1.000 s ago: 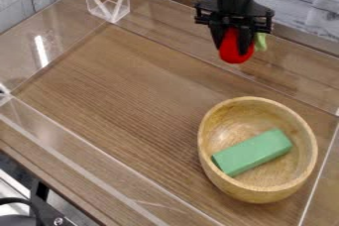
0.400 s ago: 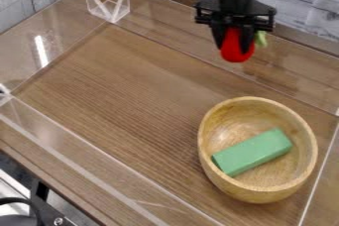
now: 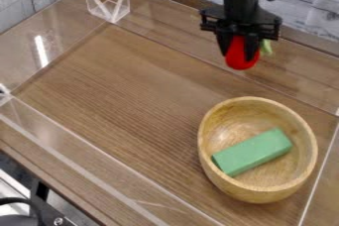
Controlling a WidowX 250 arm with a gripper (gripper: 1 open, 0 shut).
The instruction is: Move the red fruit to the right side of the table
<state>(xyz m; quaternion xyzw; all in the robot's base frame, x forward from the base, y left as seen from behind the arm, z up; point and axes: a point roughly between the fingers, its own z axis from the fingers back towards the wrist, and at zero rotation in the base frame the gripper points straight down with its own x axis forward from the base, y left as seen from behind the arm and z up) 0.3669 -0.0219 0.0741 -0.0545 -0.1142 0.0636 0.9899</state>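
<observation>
Along the left and near edges of the table (image 3: 119,91), low clear plastic walls (image 3: 27,121) are catching the light, and a small clear folded piece (image 3: 106,4) is standing at the far left corner, well apart from everything else. The broad wood-grain middle of the table is lying bare between that corner and the right side. Toward the near right corner, a round light wooden bowl (image 3: 228,123) is sitting on the tabletop with a green rectangular block (image 3: 252,153) lying tilted inside it. Beyond the bowl, near the far edge and right of centre, the black gripper (image 3: 241,44) is pointing steeply downward, and its two dark fingers (image 3: 227,44) are pressing against either side of the red fruit (image 3: 241,54), so the jaws are standing narrowly apart and clamped on it. A bit of the fruit's green tuft is peeking out at its right side. Whether the fruit's underside is touching the wood or hanging just above it cannot be told from this view. Nothing is standing between the fruit and the bowl.
</observation>
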